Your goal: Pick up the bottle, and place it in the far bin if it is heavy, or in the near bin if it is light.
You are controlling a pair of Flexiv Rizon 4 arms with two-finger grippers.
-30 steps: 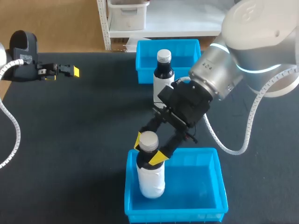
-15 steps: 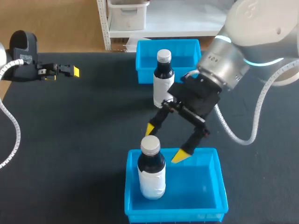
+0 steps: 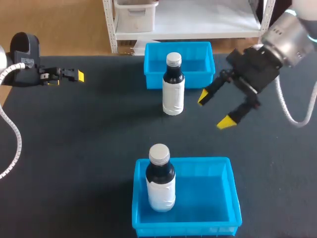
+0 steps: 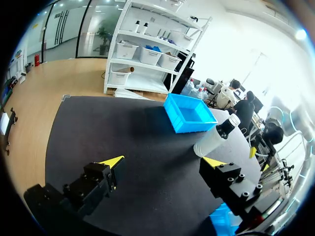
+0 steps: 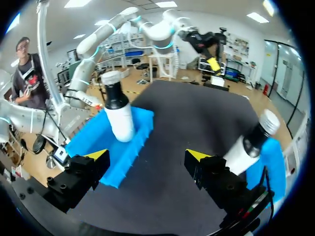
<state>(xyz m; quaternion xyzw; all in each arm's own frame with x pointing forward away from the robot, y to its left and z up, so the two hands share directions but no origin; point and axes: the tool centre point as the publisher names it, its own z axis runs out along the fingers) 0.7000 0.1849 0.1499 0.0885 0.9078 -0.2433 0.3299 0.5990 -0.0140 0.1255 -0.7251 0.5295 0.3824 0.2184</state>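
First, near bin (image 3: 233, 201): a blue bin is sitting at the near edge of the black table (image 3: 89, 148), a little right of the middle.
Bottle in the near bin (image 3: 160, 184): a dark bottle with a white label and a pale cap is standing upright in the bin's left end, with no finger touching it.
Right gripper (image 3: 214, 109): it is hanging over the table right of centre, between the two bins. Its yellow-tipped fingers are spreading wide and gripping nothing.
Bottle and fingers: in the right wrist view the bottle in the near bin is standing ahead of the right gripper, off to one finger's side and well apart from both tips.
Second bottle (image 3: 173, 89): a bottle of the same kind is standing upright on the table, just in front of the far bin, near the right gripper but apart from it.
Far bin (image 3: 200, 52): a matching blue bin is sitting at the table's far edge.
Left gripper (image 4: 162, 162): it is hanging over the table's far left side, fingers spread and gripping nothing, well apart from both bottles.
Count: two bottles, two blue bins and two grippers are showing.
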